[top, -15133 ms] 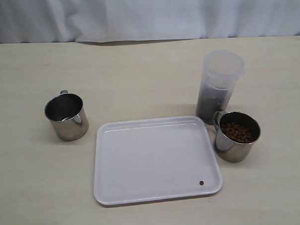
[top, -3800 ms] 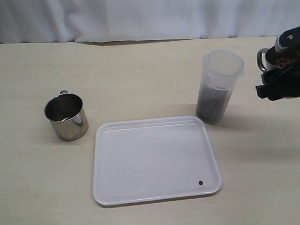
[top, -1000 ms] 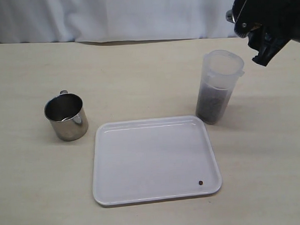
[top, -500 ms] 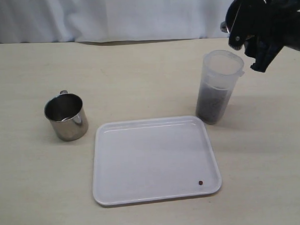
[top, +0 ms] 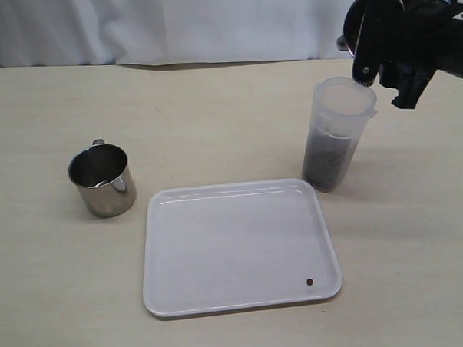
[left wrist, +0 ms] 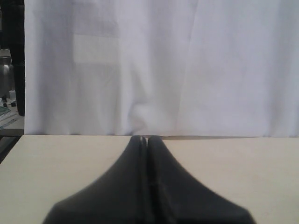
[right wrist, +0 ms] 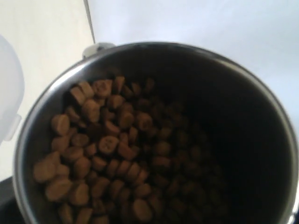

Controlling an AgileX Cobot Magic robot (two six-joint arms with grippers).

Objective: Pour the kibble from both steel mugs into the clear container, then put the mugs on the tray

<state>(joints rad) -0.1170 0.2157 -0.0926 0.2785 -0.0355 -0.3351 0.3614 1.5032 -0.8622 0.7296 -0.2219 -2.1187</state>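
Note:
My right gripper (top: 383, 42) is shut on a steel mug (right wrist: 154, 49), held tipped just above the right edge of the clear container (top: 338, 126). The right wrist view looks into that mug, where kibble (right wrist: 105, 151) lies heaped toward the lower side; the container's rim (right wrist: 7, 93) shows beside it. The container stands upright behind the tray's far right corner, with dark kibble (top: 325, 160) filling its lower part. The other steel mug (top: 103, 181) stands upright and empty, left of the white tray (top: 235, 246). My left gripper (left wrist: 147, 138) is shut on nothing, above bare table.
One loose pellet (top: 310, 281) lies on the tray near its front right corner. A white curtain (top: 171, 22) hangs along the table's far edge.
My right gripper has lifted the mug off the table, carried it toward the container's mouth and tipped it. The empty mug, tray and container have not moved.

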